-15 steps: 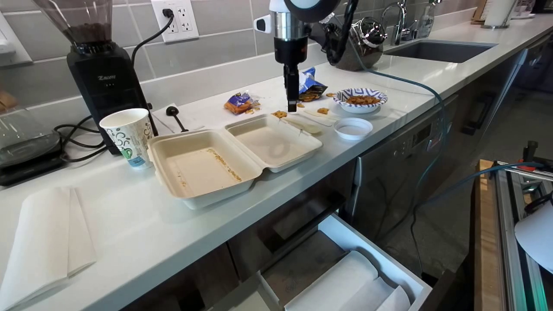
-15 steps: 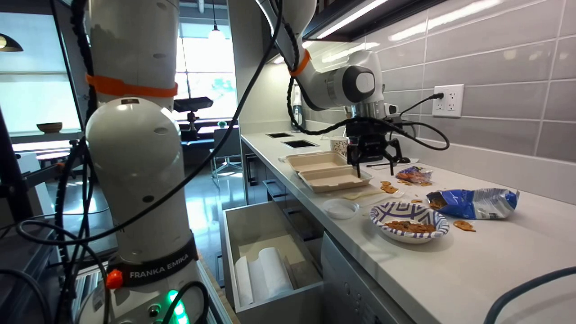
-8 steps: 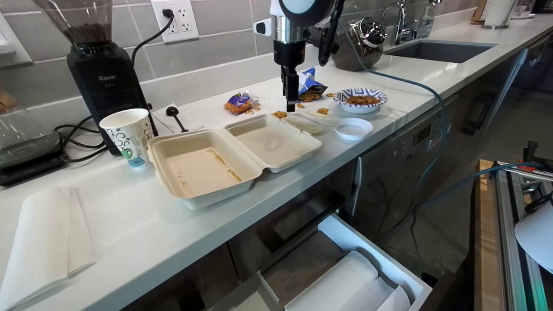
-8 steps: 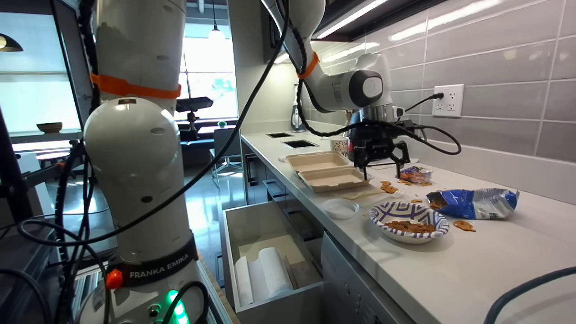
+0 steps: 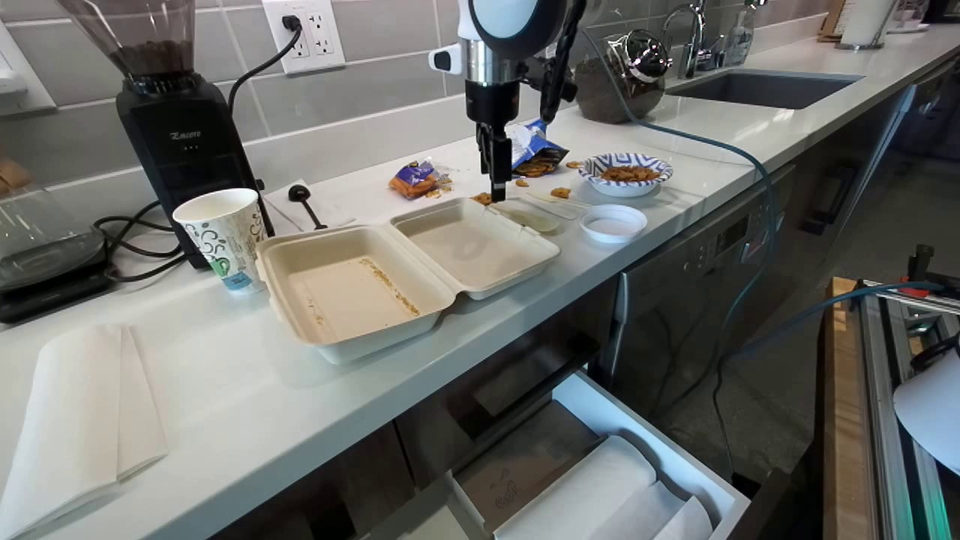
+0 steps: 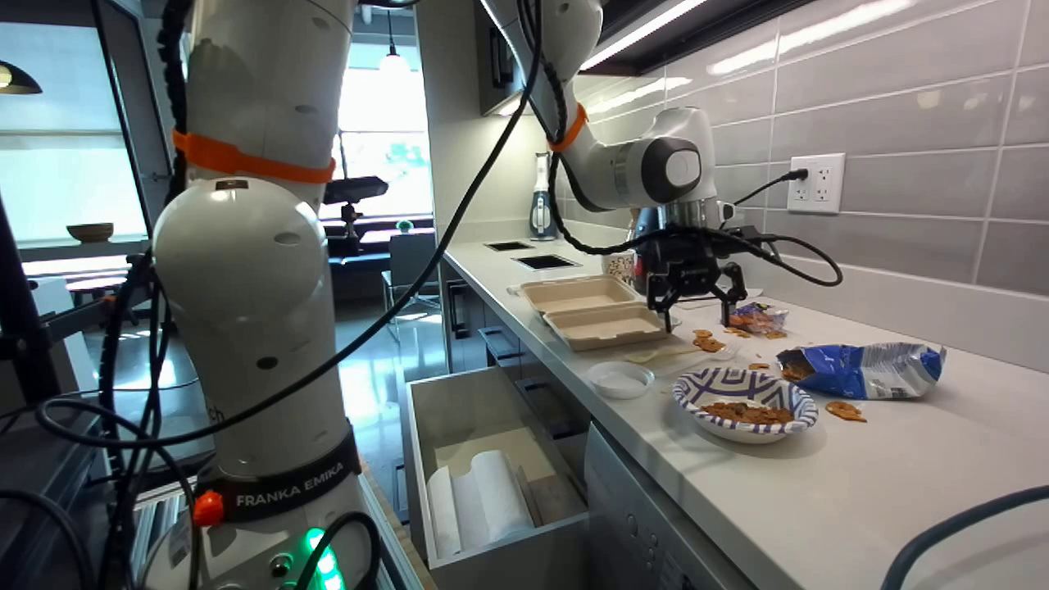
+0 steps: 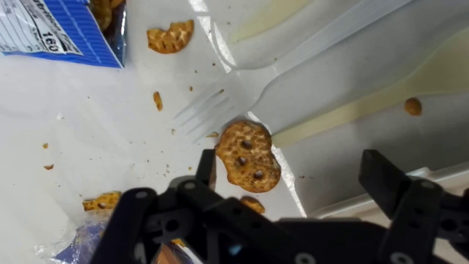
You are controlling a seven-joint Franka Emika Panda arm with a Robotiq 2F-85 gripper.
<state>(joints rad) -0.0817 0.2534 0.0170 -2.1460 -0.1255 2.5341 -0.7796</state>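
the tool (image 7: 289, 168) hangs spread over the table (image 6: 926, 475), nearest a pretzel (image 7: 253, 161) just beside a fork (image 7: 304, 54), with an open box (image 5: 319, 270) near.

Pretzel crisp (image 7: 253, 163) just beside fork (image 7: 274, 69) on a countertop (image 5: 225, 405), takeout box (image 5: 424, 262) between cup (image 5: 225, 240) and dish (image 5: 613, 234), bowl (image 6: 750, 387) near snack bag (image 6: 860, 370), paper (image 6: 492, 496) inside drawer (image 6: 516, 553) below
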